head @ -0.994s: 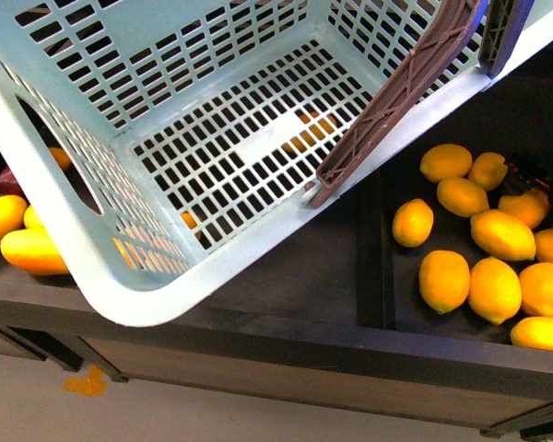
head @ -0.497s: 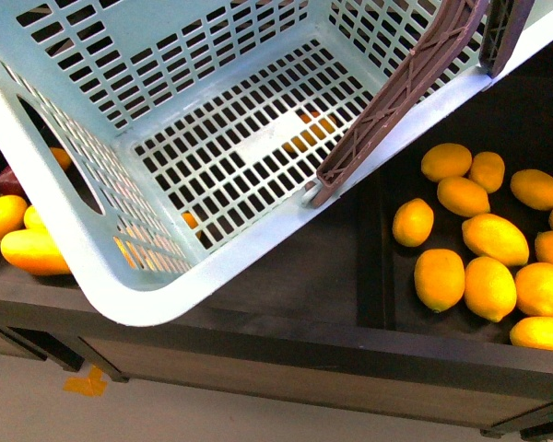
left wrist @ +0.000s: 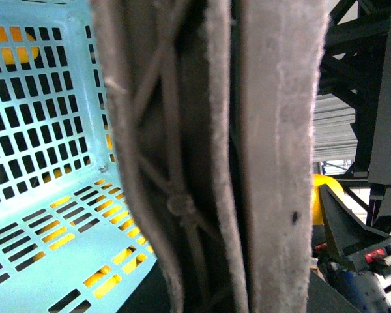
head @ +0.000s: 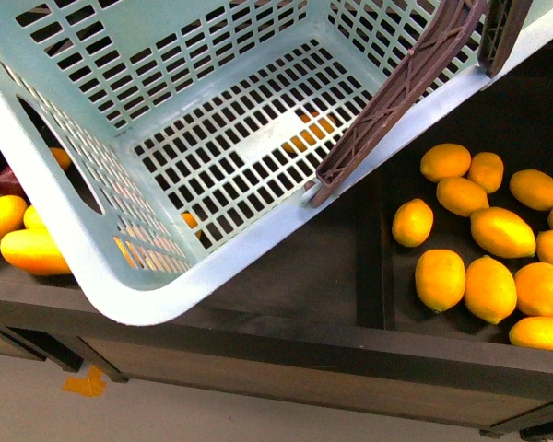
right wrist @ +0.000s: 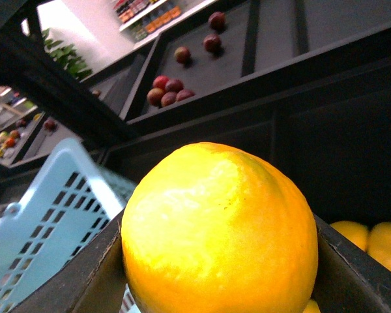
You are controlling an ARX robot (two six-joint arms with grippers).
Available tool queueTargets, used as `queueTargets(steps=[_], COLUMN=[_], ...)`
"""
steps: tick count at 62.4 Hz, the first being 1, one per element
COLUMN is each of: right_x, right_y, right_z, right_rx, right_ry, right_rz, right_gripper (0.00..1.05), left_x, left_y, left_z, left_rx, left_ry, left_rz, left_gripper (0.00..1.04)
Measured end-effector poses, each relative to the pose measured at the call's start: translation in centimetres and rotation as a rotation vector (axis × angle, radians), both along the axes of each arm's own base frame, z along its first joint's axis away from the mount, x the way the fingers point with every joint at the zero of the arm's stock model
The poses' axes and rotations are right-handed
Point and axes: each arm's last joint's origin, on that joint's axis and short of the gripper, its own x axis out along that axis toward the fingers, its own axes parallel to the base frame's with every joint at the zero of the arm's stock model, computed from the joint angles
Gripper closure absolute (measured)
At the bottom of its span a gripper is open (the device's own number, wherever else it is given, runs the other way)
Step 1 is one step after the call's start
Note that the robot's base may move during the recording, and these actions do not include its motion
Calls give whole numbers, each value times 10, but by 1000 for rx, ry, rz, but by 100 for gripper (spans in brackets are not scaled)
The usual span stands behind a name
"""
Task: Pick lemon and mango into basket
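Early yet: your right gripper (right wrist: 229, 277) clamps the lemon (right wrist: 218, 222), the basket (head: 101, 276) is empty, the mango (head: 6, 181) lies untouched beside it, and the left gripper's state can't be told.

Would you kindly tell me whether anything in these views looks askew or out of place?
The basket sits askew: it is turned at an angle to the shelf and covers some fruit, visible through its slotted floor. Whether it rests there or is held up cannot be told. Nothing looks spilled or damaged.
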Motion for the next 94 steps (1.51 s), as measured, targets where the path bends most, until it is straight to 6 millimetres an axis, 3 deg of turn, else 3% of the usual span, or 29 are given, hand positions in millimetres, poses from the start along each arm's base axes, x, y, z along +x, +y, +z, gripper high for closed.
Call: queueTargets(steps=[18, 31, 43, 52, 55, 58, 63, 66, 77, 83, 94], right_x=[6, 18, 26, 15, 8, -6, -37, -57, -91, -116, -145], right_y=[91, 126, 125, 102, 82, 53, 24, 22, 24, 24, 24], right_z=[-11, -25, -32, -22, -16, -16, -33, -47, -68, -77, -88], right_rx=[44, 47, 87, 93, 78, -62, -299, -396, -471, -484, -494], right_ry=[61, 111, 128, 78, 48, -121, -240, -246, -240, -245, -244], right_rz=[213, 269, 234, 144, 54, -152, -277, -271, -242, -240, -238], right_gripper=[39, 37, 7, 9, 9, 19, 37, 49, 77, 101, 103], left_x=[0, 0, 0, -1, -1, 0, 0, 0, -2, 0, -1], left_y=[0, 0, 0, 0, 0, 0, 1, 2, -2, 1, 0], left_z=[0, 0, 0, -2, -2, -2, -2, -2, -2, -2, -2], left_rx=[0, 0, 0, 0, -2, 1, 7, 5, -5, 3, 1], left_ry=[0, 0, 0, 5, 10, 6, 2, 4, 11, 6, 6], left_rz=[0, 0, 0, -6, -2, 5, 10, 11, -14, 8, -2], left_gripper=[88, 88, 88, 88, 88, 88, 88, 88, 88, 88, 88])
